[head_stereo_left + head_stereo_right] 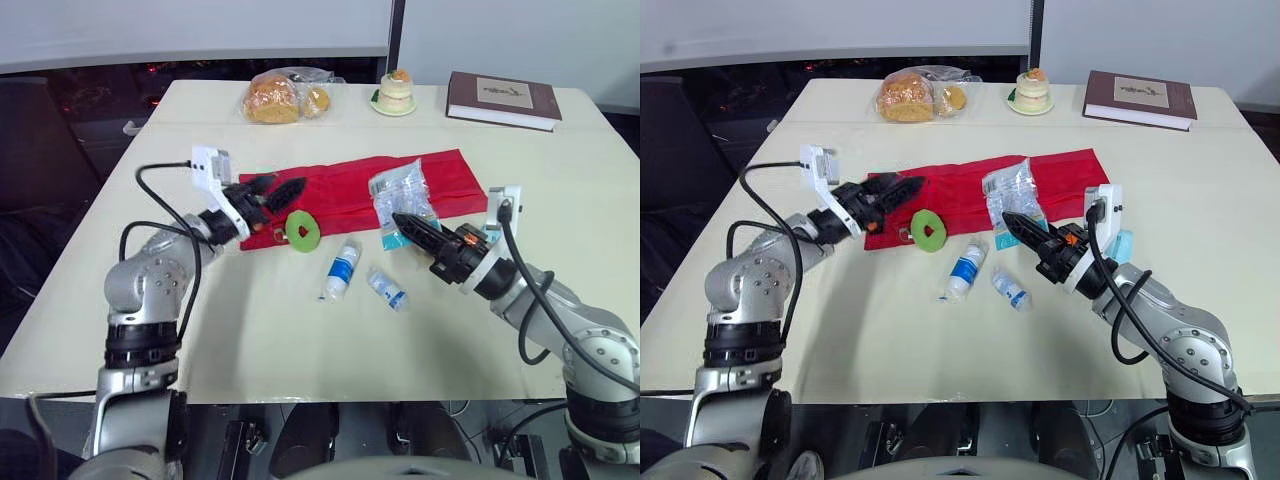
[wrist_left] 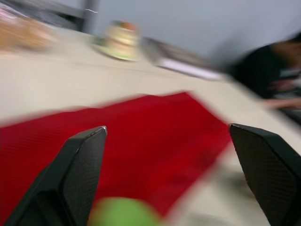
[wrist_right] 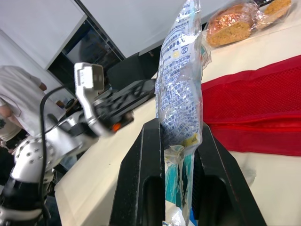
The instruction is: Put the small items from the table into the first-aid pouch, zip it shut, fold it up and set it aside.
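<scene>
The red first-aid pouch [image 1: 375, 190] lies unfolded flat across the middle of the table. My right gripper [image 1: 402, 221] is shut on a clear blue-printed packet [image 1: 400, 195], holding it upright over the pouch's near edge. My left gripper [image 1: 280, 190] is open at the pouch's left end, just behind a green ring [image 1: 302, 230]. A small white bottle with a blue label [image 1: 341, 270] and a smaller vial [image 1: 388, 289] lie on the table in front of the pouch. In the left wrist view the fingers [image 2: 80, 179] stand wide apart over the red fabric [image 2: 141, 141].
At the table's far edge sit a bag of bread [image 1: 285, 97], a small cake on a plate [image 1: 395, 93] and a brown book [image 1: 503, 100]. A light blue item [image 1: 1122, 245] lies behind my right wrist. A person [image 3: 19, 106] is beside the table.
</scene>
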Available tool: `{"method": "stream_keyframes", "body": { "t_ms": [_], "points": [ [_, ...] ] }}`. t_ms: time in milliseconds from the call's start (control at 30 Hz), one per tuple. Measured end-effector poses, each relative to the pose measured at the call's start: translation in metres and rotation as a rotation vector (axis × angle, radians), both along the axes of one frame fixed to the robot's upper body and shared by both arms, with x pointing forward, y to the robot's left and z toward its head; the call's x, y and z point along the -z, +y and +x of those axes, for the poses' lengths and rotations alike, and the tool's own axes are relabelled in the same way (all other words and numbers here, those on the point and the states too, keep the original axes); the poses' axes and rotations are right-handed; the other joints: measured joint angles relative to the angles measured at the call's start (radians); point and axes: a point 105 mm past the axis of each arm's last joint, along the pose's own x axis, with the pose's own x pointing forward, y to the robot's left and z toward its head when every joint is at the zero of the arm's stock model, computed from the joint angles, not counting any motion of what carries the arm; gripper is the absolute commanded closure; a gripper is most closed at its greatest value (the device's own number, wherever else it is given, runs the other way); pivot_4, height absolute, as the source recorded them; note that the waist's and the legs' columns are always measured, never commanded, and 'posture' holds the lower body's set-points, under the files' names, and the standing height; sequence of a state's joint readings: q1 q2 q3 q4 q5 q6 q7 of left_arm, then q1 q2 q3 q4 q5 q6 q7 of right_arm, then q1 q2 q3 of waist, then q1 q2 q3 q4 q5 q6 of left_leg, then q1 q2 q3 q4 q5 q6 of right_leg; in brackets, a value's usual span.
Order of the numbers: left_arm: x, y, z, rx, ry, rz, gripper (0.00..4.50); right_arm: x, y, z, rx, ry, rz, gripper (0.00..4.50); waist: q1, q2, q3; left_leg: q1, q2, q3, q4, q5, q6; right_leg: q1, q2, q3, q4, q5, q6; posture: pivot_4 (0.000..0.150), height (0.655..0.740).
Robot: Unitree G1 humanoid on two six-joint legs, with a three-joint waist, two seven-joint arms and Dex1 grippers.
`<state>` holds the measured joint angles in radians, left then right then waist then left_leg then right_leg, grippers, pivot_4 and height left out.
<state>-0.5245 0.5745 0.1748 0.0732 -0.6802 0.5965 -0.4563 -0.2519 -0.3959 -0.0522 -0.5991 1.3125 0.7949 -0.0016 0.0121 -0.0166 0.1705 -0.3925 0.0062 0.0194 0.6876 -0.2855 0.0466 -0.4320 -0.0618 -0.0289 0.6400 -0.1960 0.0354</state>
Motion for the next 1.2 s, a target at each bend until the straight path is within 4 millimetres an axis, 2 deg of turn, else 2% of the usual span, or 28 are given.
{"method": "stream_keyframes", "body": {
  "t_ms": [133,233,433,567,767,867,1200],
  "points": [
    [0.022,0.022,0.010,-0.067,-0.001,0.231,0.03,0.000,0.000,0.001,0.004,-0.003,-0.003,4.45,-0.001,0.000,0.000,-0.004,0.001,0.000,-0.001,0.000,0.000,-0.003,0.000,0.000,-0.001,0.001,0.002,0.150,0.7289],
    [0.038,0.027,0.013,-0.049,0.010,0.328,0.03,0.001,0.001,0.000,0.001,-0.002,0.000,4.45,0.001,0.000,0.000,-0.005,0.001,-0.001,-0.001,0.000,0.000,-0.004,0.000,-0.001,-0.002,0.001,0.002,0.150,0.7289],
    [0.052,0.025,0.022,0.029,0.024,0.482,0.03,0.001,0.002,0.001,0.008,-0.006,0.002,4.45,0.001,-0.001,0.000,-0.005,0.001,0.000,-0.001,0.000,0.000,-0.003,-0.001,-0.002,-0.002,0.001,0.002,0.150,0.7289],
    [0.055,0.025,0.023,0.068,0.038,0.515,0.03,0.000,0.001,0.002,0.020,-0.012,0.003,4.45,-0.002,0.000,0.000,-0.005,0.001,-0.001,-0.001,0.000,0.000,-0.003,-0.001,-0.002,-0.002,0.001,0.002,0.150,0.7289],
    [0.062,0.011,0.018,0.227,0.049,0.615,0.03,0.003,0.003,0.002,0.032,-0.004,0.017,4.45,-0.001,-0.001,0.000,-0.005,0.002,-0.001,-0.001,0.000,0.000,-0.003,-0.001,-0.002,-0.002,0.001,0.002,0.150,0.7289],
    [0.065,0.011,0.018,0.246,0.059,0.636,0.03,0.004,0.003,0.002,0.042,-0.007,0.015,4.45,-0.001,-0.001,0.000,-0.005,0.002,-0.001,-0.001,0.000,0.000,-0.003,-0.001,-0.002,-0.002,0.001,0.002,0.150,0.7289],
    [0.059,0.010,0.034,0.221,0.045,0.648,0.03,0.005,0.002,0.003,0.063,-0.011,0.018,4.45,-0.001,-0.001,0.000,-0.005,0.001,-0.001,0.000,0.000,0.000,-0.003,0.000,-0.003,-0.001,0.002,0.003,0.150,0.7289]
  ]
}}
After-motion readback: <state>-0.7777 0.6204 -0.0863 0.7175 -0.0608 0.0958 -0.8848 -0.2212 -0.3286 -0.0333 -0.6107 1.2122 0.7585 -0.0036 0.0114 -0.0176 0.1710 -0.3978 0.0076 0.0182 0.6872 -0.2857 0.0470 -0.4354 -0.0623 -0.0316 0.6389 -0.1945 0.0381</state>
